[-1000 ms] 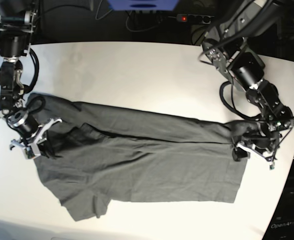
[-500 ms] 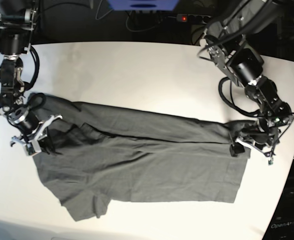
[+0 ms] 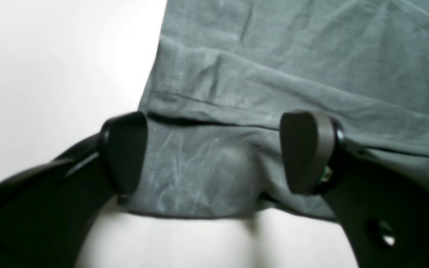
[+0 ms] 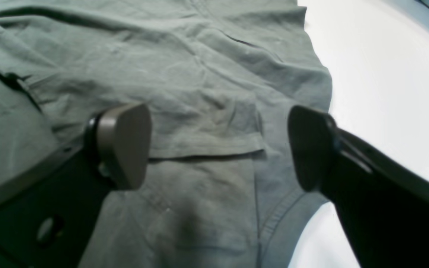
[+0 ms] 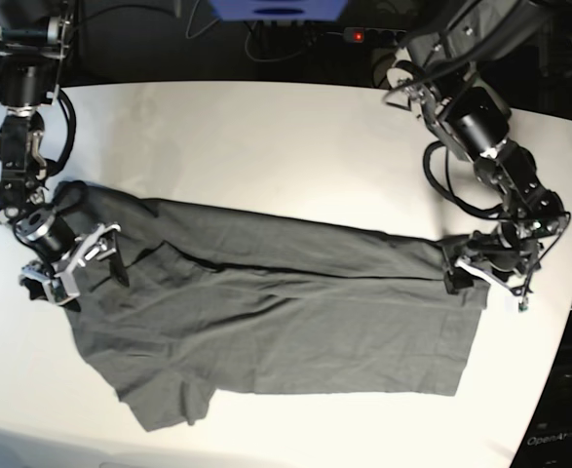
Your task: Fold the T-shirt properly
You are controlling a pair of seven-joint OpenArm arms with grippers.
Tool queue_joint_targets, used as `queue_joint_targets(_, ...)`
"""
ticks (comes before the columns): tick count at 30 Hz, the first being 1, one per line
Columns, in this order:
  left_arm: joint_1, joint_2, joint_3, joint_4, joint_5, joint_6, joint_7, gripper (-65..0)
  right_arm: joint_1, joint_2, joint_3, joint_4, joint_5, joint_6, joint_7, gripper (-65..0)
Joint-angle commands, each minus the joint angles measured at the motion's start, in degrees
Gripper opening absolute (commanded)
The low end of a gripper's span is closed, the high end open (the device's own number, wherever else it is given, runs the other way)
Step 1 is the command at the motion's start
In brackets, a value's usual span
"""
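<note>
T-shirt (image 5: 276, 322) lies flat on the table (image 5: 266, 146); right pincer (image 4: 218, 149), clamped before, now gapes empty above it; left pincer (image 3: 214, 152) stays wide, empty.

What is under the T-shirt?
The T-shirt lies on a white table, visible around its edges. A folded upper layer covers part of the shirt; the table surface beneath the cloth is hidden.

T-shirt (image 4: 184, 74): dark grey, wrinkled, flat on white table (image 4: 385, 74), folded hem between the spread jaws of right gripper (image 4: 218, 149); nothing gripped.
</note>
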Motion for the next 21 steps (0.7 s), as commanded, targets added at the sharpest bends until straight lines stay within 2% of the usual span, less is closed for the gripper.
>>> queue_joint_targets(1, -1.40, -0.42, 0.29, 1.03, -1.02, -0.14, -1.40, -10.7, 0.85, 1.28, 0.78, 1.32, 0.78, -0.16, 1.28, -9.1)
queue_joint_targets(3, -1.40, -0.42, 0.29, 1.03, -1.02, -0.14, -1.31, -10.7, -0.82, 1.80, 2.45, 1.50, 0.78, -0.16, 1.45, -10.3)
queue_joint_targets(6, -1.40, -0.42, 0.29, 1.03, -1.02, -0.14, -1.22, -10.5, -2.57, 1.89, 2.89, 2.20, 0.78, -0.16, 1.54, -21.2)
queue_joint_targets(12, -1.40, -0.42, 0.46, 1.12, -1.02, -0.14, -1.31, -10.7, -4.42, 1.80, 2.89, 2.29, 0.78, -0.16, 1.36, -64.6)
queue_joint_targets(21, -1.40, -0.42, 0.55, 1.12, -1.02, -0.14, -1.31, -10.9, -6.88, 0.57, 2.89, 2.20, 0.78, -0.16, 1.72, -64.7)
